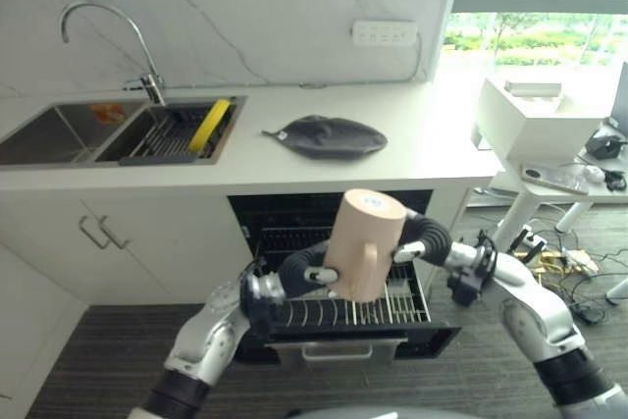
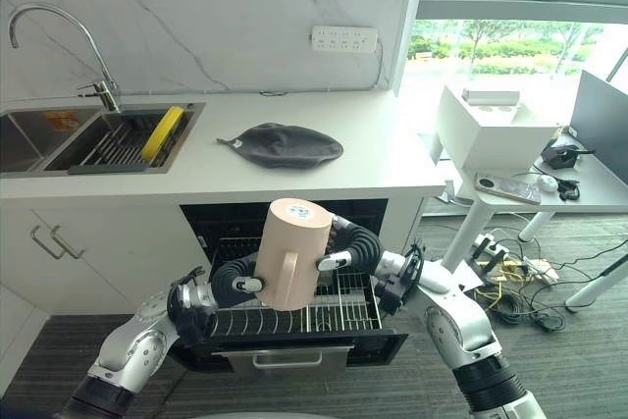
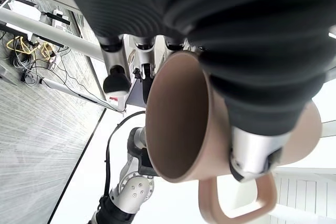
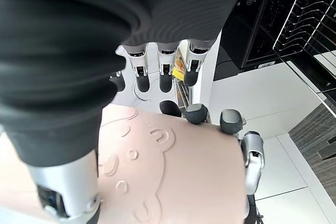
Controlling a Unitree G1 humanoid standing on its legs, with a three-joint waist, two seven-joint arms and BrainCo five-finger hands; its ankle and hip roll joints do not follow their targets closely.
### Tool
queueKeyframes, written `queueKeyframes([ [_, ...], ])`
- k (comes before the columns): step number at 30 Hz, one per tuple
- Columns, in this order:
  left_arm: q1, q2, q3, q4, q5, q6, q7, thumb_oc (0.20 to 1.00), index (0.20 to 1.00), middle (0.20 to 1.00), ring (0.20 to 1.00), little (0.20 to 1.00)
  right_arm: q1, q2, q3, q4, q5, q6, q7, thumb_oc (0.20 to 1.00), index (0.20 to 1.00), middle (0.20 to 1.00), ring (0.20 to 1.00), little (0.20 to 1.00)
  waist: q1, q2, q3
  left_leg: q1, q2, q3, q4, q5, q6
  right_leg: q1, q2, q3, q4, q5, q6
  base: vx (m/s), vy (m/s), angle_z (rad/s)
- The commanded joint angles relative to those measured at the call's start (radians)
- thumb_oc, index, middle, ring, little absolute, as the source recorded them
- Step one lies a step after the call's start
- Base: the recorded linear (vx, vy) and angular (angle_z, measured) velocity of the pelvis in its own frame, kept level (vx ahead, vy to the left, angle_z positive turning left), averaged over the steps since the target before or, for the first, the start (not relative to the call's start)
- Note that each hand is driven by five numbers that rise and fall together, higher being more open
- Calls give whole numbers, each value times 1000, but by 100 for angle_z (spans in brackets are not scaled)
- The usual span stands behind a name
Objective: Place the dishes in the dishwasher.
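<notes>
A beige mug (image 1: 365, 240) hangs upside down above the pulled-out dishwasher rack (image 1: 397, 306), flat base up, with its handle turned toward me. My left hand (image 1: 299, 272) grips it from the left, thumb and fingers curled on its wall. My right hand (image 1: 427, 235) is open beside it on the right. The left wrist view looks into the mug's open mouth (image 3: 176, 119), with the left hand's fingers (image 3: 116, 72) behind it. In the right wrist view the right hand's thumb (image 4: 65, 182) is in front of the mug's embossed side (image 4: 168, 177).
The open dishwasher (image 1: 294, 213) sits under the white counter (image 1: 422, 159). A yellow plate (image 1: 209, 125) stands in the sink's drain rack, beside a faucet (image 1: 147, 80). A dark cloth (image 1: 329, 134) lies on the counter. At the right are a white table (image 1: 549, 188) and floor cables (image 1: 564, 262).
</notes>
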State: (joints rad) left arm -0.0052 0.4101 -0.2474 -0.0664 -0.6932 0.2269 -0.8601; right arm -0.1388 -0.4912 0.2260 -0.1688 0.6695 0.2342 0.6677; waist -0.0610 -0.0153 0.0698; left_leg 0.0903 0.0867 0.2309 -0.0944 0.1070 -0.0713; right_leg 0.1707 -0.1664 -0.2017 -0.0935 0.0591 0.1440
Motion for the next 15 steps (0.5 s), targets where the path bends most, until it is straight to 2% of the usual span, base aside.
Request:
queueKeyframes([
  [1, -83, -6, -39, 20, 2, -32, -3, 200, 200, 200, 200, 200, -136, 35, -27, -70, 32, -28, 8, 1000, 1000, 1000, 1000, 1000, 32, 5, 27, 102, 51, -11, 7, -145, -12, 19, -13, -36, 12, -59, 19, 0, 0, 0],
  [15, -82, -8, -61, 33, 11, -42, -4, 200, 200, 200, 200, 200, -165, 69, -11, -125, 121, 1, 34, 1000, 1000, 1000, 1000, 1000, 33, 5, 27, 102, 49, -10, 7, -146, -10, 17, -12, -32, 13, -61, 19, 0, 0, 0],
])
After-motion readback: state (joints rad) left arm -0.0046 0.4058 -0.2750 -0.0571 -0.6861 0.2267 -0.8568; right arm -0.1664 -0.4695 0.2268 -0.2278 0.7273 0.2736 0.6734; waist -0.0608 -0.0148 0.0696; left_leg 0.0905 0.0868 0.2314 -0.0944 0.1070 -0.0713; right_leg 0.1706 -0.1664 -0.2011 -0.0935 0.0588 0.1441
